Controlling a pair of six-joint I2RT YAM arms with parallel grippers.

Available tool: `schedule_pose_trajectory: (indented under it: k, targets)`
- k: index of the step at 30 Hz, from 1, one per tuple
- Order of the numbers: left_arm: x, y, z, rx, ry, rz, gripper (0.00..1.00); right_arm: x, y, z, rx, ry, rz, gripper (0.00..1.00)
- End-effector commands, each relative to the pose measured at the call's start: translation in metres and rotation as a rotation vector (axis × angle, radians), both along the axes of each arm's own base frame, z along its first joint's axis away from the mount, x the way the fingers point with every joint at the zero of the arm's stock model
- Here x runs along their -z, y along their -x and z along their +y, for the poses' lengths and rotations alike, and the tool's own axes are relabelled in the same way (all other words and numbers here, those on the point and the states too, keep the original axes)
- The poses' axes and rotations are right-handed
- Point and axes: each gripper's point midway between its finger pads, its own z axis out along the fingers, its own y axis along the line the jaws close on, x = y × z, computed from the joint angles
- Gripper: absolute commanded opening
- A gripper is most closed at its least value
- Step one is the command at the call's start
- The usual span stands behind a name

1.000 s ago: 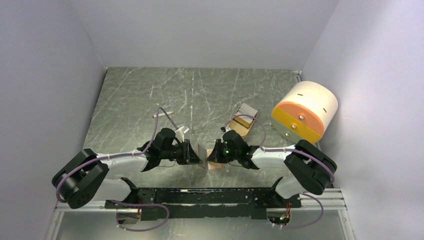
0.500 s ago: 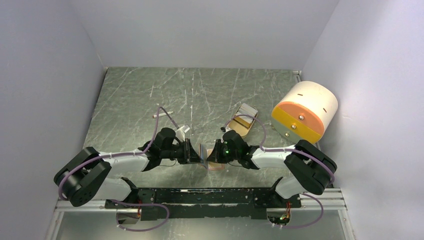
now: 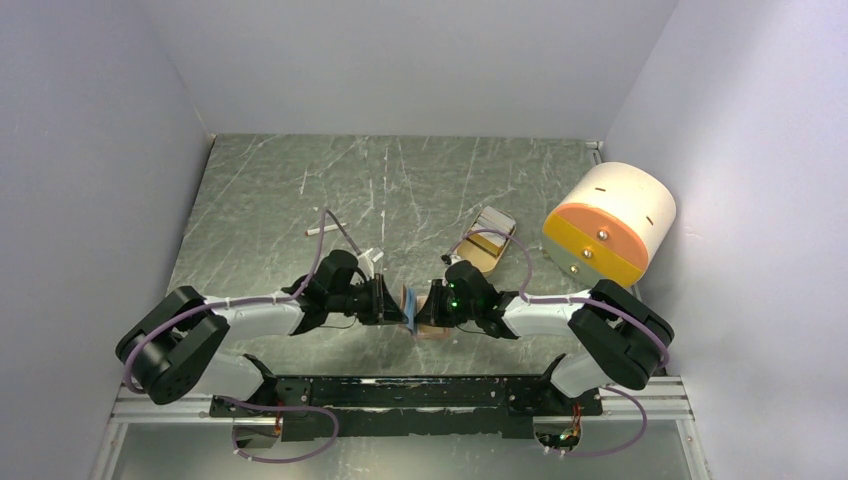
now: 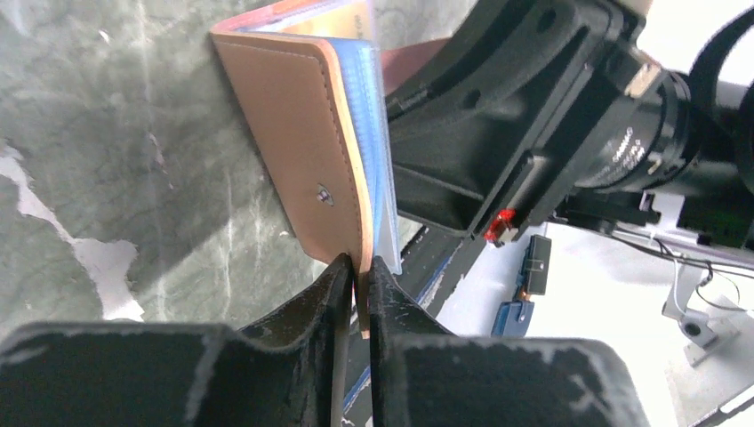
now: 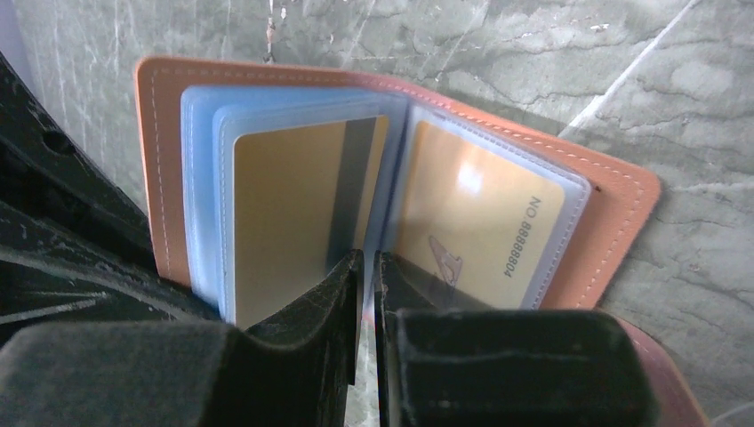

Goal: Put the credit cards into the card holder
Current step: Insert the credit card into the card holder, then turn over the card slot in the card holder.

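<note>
The left gripper [image 4: 356, 267] is clenched on the lower edge of the card holder [image 4: 293, 133] — the leather cover sits between its jaws. The right gripper [image 5: 367, 267] pinches a clear sleeve [image 5: 394, 178] of it, with an orange-yellow card [image 5: 284, 213] on one side of the jaws — a second card [image 5: 480, 213] on the other.

Card holder [image 5: 622, 209]: tan-orange leather, pale stitching along edge; silver snap button [image 4: 325, 193]. Sleeves [image 5: 200, 178] inside: translucent light blue. Credit cards [image 5: 284, 213] in sleeves: gold-yellow, one with dark grey stripe [image 5: 351, 196], other with dark printed digits. Table [image 3: 400, 180]: dark green marble, white veins. Far right, cylinder [image 3: 610, 220]: cream, orange band, grey-green face. Tray [image 3: 492, 238] left of it: tan. Cables [image 3: 320, 215]: purple.
</note>
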Motion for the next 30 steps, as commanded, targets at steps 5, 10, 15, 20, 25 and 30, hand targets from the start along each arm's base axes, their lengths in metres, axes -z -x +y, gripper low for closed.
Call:
schedule_pose_trajectory:
  k: [5, 10, 15, 20, 25, 30]
  targets:
    - [0.017, -0.009, 0.009, -0.052, -0.132, 0.043, 0.21, -0.010, -0.003, 0.005, -0.016, 0.000, -0.040, 0.14]
    - [0.011, -0.011, 0.010, -0.060, -0.138, 0.042, 0.25, -0.012, -0.003, 0.005, -0.013, 0.001, -0.048, 0.15]
    - [0.005, -0.012, 0.006, -0.043, -0.124, 0.030, 0.28, -0.010, -0.003, 0.006, -0.016, 0.003, -0.046, 0.15]
    - [0.006, -0.017, 0.001, -0.039, -0.116, 0.021, 0.29, -0.008, -0.001, 0.008, -0.019, 0.002, -0.044, 0.15]
    - [0.004, -0.021, -0.004, -0.030, -0.107, 0.019, 0.30, -0.010, 0.000, 0.011, -0.029, 0.000, -0.046, 0.16]
    - [0.003, -0.025, -0.004, -0.036, -0.128, 0.011, 0.30, -0.018, -0.008, -0.003, 0.005, 0.077, -0.087, 0.24]
